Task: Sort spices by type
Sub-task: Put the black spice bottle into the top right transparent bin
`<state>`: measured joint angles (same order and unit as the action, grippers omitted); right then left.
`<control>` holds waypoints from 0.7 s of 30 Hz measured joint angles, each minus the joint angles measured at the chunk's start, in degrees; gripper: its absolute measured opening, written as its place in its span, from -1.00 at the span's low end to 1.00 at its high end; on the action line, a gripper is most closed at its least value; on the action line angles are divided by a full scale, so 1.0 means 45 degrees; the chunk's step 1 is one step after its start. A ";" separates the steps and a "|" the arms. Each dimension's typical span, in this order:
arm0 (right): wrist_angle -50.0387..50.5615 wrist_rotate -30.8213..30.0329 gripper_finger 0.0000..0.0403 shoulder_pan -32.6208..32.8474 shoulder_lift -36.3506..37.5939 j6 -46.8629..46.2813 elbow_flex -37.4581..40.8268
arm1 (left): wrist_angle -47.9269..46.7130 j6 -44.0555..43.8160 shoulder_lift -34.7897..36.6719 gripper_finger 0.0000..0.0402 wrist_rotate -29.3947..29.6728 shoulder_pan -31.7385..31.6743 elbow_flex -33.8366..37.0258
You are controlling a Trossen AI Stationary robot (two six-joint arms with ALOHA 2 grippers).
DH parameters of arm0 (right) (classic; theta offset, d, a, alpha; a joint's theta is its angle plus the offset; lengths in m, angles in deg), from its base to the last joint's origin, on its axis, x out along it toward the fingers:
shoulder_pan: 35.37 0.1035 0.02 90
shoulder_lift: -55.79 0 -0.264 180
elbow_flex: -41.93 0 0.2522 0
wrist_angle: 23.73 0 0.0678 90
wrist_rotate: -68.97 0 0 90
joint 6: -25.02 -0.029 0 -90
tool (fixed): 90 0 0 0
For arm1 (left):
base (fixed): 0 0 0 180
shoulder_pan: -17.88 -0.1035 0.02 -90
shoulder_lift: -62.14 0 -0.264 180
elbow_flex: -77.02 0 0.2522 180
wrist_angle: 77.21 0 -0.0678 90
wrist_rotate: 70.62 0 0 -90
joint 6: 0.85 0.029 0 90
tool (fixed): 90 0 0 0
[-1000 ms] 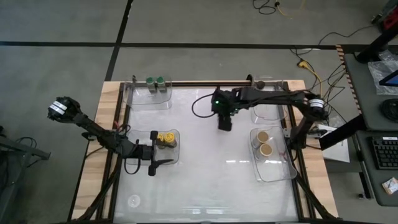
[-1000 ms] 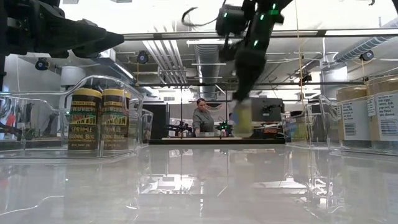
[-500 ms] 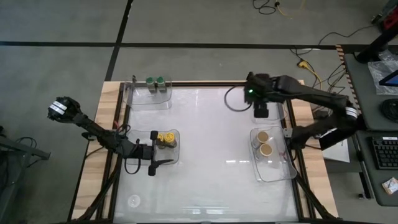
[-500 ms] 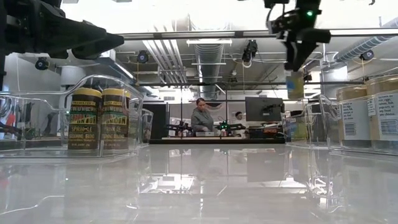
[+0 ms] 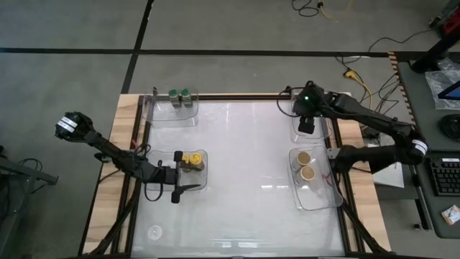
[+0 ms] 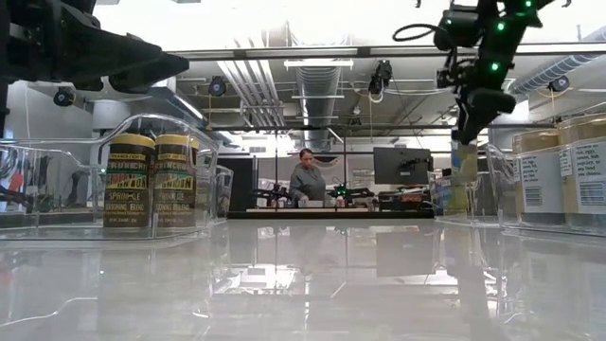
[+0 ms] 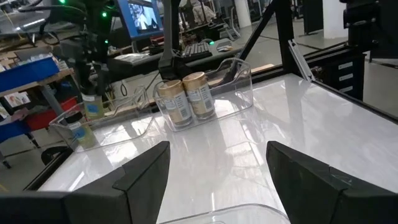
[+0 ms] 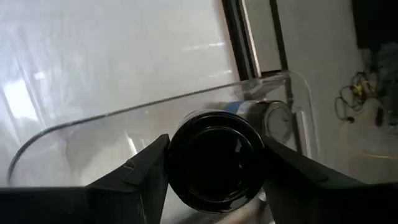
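Right tool (image 5: 306, 127) is over the clear tray (image 5: 321, 134) at the far right of the counter (image 5: 237, 187), fingers partway apart and clamped on a black-lidded spice jar (image 8: 215, 158). Right wrist view shows the jar's round black lid filling the gap between both fingers (image 8: 134, 177), with the tray's curved clear wall just past it and a second jar (image 8: 266, 117) lying or standing inside the tray beyond; can't tell which. In the low view the held jar (image 6: 463, 163) hangs off the counter surface, at roughly tray-wall height.

Left tool (image 5: 188, 188) sits idle at the near left, over the tray (image 5: 204, 183) with the yellow-lidded jars (image 5: 190, 161). Fingers (image 7: 142, 177) spread wide, nothing between them.

Where the other spices are:
- two green-lidded jars (image 5: 179, 94) in the far-left tray (image 5: 162, 115), side by side, touching or nearly so
- two yellow-lidded jars in the mid-left tray, upright, side by side; dark labels with yellow lettering visible in the low view (image 6: 151, 180)
- two tan-lidded jars (image 5: 306, 165) in the near-right tray (image 5: 316, 198), upright, one just in front of the other; left wrist view shows them touching (image 7: 186, 98)

Right-side trays are close together, one behind the other along the counter's right edge. Left-side trays are well apart.

Background in the low view: a person (image 6: 307, 179) seated at a desk behind the counter, monitor (image 6: 401, 165) beside them.
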<state>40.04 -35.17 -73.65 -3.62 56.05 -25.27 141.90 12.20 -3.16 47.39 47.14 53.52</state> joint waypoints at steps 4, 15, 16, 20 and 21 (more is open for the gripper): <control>-0.0929 0.1077 0.01 -0.1054 0.0306 0.0214 0.0898 | -0.0050 -0.0021 0.0000 0.25 0.0005 0.0000 0.0000; -0.1935 0.4402 0.02 -0.3437 -0.0099 0.1494 0.1658 | 0.0139 -0.0021 0.0000 0.25 0.0019 -0.0074 0.0000; -0.2051 0.4585 0.02 -0.3593 -0.0194 0.1680 0.1663 | 0.0168 -0.0021 0.0000 0.25 0.0020 -0.0096 0.0000; -0.1975 0.4743 -0.01 -0.4079 -0.0647 0.2309 0.1663 | 0.0194 -0.0157 0.0000 0.25 0.0024 -0.0151 0.0000; -0.1996 0.4851 -0.01 -0.4165 -0.0760 0.2404 0.1663 | 0.0192 -0.0159 0.0000 0.25 0.0024 -0.0151 0.0000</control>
<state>31.06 -13.34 -92.39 -7.04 66.87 -17.78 142.76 11.48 -3.16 47.50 46.46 53.52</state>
